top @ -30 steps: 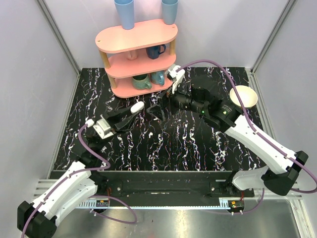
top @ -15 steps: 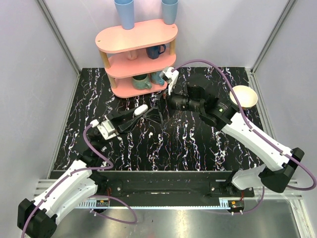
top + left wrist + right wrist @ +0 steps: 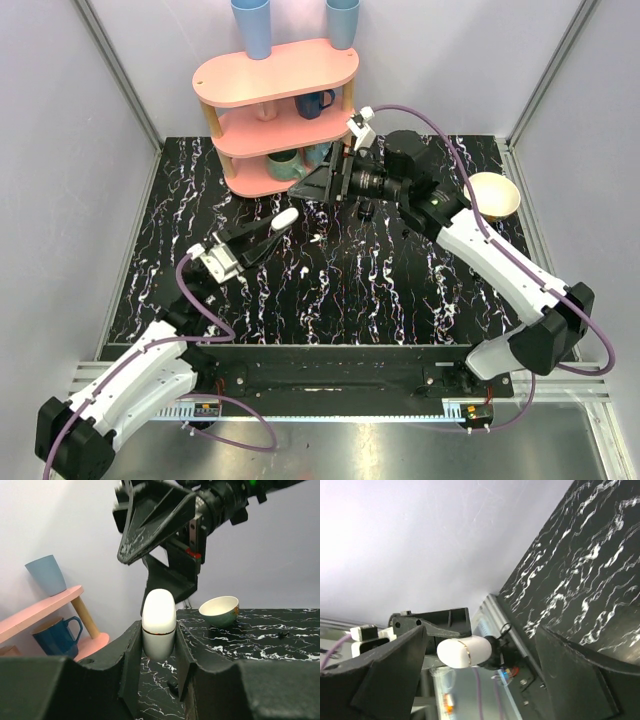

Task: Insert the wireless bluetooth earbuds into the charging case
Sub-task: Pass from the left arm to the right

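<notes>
The left gripper (image 3: 158, 645) is clenched on the white charging case (image 3: 159, 617), lifted above the table (image 3: 400, 290) left of centre, its lid shut (a thin gold seam rings it). The right gripper (image 3: 305, 187) hangs farther back by the pink shelf (image 3: 275, 75), fingers spread and empty. A bright speck just right of the case may be one earbud (image 3: 318, 238); the other is not discernible. With the lid shut nothing can enter, and prying it could twist the case loose.
</notes>
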`<state>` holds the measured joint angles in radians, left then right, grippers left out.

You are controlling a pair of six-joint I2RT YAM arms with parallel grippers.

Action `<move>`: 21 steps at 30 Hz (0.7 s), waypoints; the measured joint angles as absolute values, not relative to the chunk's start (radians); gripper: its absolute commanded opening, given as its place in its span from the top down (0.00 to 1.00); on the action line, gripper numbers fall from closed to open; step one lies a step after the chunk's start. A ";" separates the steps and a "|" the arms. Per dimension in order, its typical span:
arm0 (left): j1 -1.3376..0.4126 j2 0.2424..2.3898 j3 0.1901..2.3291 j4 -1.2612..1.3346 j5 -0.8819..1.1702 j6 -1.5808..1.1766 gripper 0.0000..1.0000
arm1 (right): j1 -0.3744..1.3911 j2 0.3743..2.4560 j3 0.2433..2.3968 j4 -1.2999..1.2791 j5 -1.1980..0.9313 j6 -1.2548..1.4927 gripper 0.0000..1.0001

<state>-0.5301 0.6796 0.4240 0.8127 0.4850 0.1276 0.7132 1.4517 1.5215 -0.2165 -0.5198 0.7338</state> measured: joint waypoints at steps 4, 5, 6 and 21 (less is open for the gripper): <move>-0.530 0.712 0.424 0.838 0.476 0.138 1.00 | 0.664 1.468 1.438 -0.116 -0.587 0.925 0.07; -0.530 0.719 0.424 0.841 0.474 0.139 1.00 | 0.664 1.478 1.425 -0.099 -0.603 0.959 0.07; -0.530 0.726 0.424 0.848 0.471 0.139 1.00 | 0.665 1.485 1.419 -0.086 -0.616 0.980 0.07; -0.530 0.796 0.424 0.982 0.419 0.057 1.00 | 0.667 1.507 1.335 0.227 -0.785 1.160 0.22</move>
